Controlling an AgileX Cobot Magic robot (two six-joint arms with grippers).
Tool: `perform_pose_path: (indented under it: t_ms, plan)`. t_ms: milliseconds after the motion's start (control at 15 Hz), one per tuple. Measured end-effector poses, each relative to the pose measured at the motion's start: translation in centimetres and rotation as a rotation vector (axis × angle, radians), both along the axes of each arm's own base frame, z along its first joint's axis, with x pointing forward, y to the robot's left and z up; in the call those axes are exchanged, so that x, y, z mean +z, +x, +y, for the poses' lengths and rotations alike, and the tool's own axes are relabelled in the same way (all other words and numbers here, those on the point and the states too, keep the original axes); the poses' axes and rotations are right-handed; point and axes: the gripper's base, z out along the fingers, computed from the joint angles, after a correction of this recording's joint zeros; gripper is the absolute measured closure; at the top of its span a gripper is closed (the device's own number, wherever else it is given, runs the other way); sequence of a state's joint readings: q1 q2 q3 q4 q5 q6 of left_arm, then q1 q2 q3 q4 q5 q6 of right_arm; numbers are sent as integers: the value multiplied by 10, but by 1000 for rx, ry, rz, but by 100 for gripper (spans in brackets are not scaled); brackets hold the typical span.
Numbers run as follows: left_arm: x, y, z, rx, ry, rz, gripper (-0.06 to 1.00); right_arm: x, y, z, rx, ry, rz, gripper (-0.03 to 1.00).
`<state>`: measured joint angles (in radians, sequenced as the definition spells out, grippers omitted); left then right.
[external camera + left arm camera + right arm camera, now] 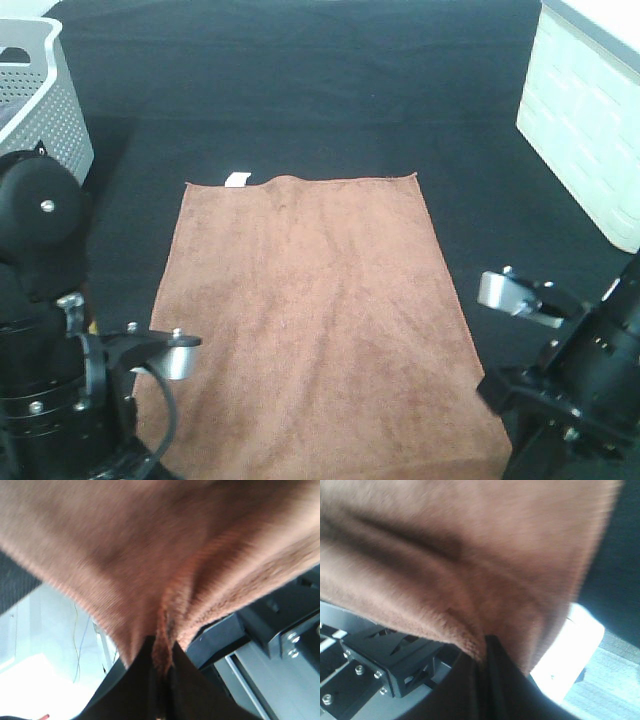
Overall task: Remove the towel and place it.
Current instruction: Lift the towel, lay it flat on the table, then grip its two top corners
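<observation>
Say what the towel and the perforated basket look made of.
The towel: soft plush fabric, probably microfibre; matte brown, with a fuzzy nap clear in the wrist views. The basket: likely moulded plastic; pale grey, smooth rim, walls pierced by regular small holes.

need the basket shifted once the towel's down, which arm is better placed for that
Left, probably. The perforated basket sits far left, on the side of the left gripper; the right gripper works across the towel from it. Both are shut on towel corners, so left must release first.
</observation>
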<state>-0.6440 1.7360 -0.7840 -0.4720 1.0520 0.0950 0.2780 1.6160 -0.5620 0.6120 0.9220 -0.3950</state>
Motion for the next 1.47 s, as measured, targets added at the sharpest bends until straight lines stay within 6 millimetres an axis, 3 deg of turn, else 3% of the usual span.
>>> perform_pose_path:
  t_ms: [533,600,800,933,1000,1200,1467]
  plan:
    - [3,1,-8,15,-28,0,90,-2,-2,7,25,-3,-36,93]
    - [3,1,-8,15,-28,0,87,-2,-2,7,25,-3,-36,89]
    - [4,1,-9,28,-36,6,62,-2,-1,7,24,-3,-38,64]
    - [4,1,-10,54,-35,15,40,-3,0,7,20,-6,-50,44]
    - [4,1,-10,61,-32,16,28,-3,1,7,16,-8,-60,28]
    - [4,1,-10,63,-31,17,23,-3,1,7,16,-9,-61,20]
    - [4,1,-10,63,-29,12,22,-3,2,7,17,-9,-66,19]
